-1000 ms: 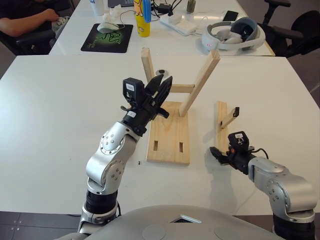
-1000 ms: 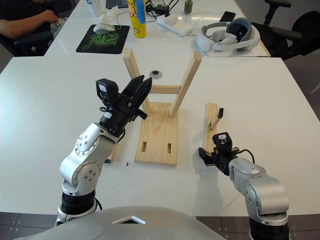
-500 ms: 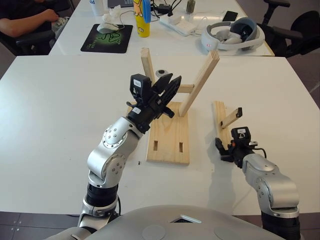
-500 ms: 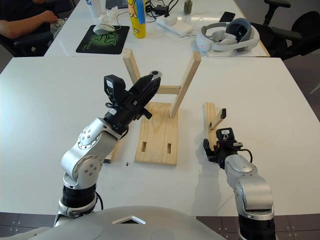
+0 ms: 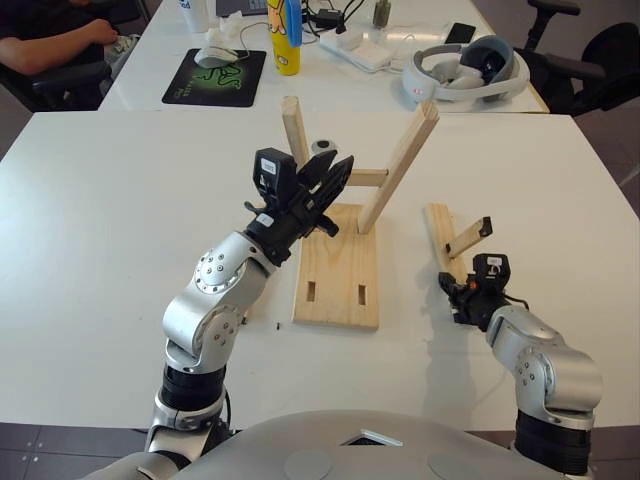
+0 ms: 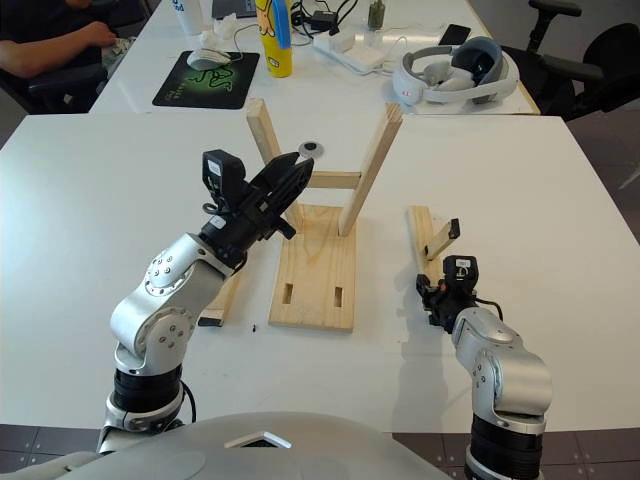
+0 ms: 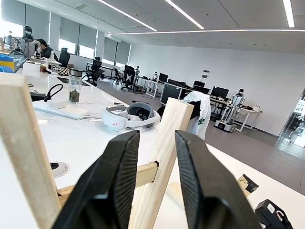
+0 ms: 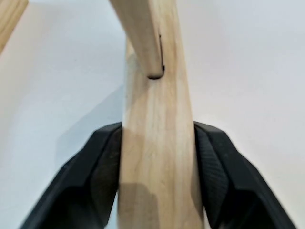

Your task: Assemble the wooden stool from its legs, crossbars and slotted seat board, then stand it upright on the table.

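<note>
1. The loose leg lies just right of the seat board: light, stiff wood, we judge, best pinched across its flats.
2. Our right gripper clamps its near end.
3. Our left gripper gapes empty beside the seat board's standing legs.

Pretty bright and even all round, with the light coming off the long ceiling light strips overhead. The white table is bright with no harsh glare, just soft, faint shadows under the arms. The window at the far end blows out a bit. The wooden leg drops a soft grey shadow beside it.
</note>
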Controlling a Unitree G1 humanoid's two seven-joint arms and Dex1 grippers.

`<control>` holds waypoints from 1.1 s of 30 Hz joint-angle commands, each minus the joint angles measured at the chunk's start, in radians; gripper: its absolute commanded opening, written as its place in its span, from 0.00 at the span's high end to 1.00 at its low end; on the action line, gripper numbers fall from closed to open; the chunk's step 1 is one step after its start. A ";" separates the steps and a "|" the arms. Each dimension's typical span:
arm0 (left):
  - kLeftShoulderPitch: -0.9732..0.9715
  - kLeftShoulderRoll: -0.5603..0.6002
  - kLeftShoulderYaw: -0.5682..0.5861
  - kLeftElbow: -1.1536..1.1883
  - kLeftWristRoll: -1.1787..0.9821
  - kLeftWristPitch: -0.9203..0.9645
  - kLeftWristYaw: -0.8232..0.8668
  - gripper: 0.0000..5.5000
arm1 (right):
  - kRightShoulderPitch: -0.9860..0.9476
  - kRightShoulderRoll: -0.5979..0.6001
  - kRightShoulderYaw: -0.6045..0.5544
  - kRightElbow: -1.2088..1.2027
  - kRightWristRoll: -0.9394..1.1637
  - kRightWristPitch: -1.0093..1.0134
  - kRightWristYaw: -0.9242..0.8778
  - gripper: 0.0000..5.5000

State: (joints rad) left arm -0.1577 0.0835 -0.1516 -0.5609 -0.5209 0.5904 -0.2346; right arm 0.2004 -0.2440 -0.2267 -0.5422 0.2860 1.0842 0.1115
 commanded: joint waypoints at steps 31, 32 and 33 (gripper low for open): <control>-0.409 0.180 0.370 0.271 -0.729 0.247 -0.099 0.02 | -0.619 -0.299 -0.442 0.278 1.119 -0.008 0.231 0.62; -0.422 0.185 0.372 0.281 -0.766 0.266 -0.105 0.02 | -0.623 -0.311 -0.415 0.275 1.155 0.007 0.247 0.62; -0.431 0.188 0.373 0.288 -0.792 0.279 -0.109 0.02 | -0.624 -0.321 -0.396 0.273 1.181 0.016 0.256 0.62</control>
State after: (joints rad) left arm -0.5479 0.2541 0.2174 -0.2902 -1.2517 0.8317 -0.3294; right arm -0.3905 -0.5246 -0.6727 -0.2606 1.3859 1.0696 0.3429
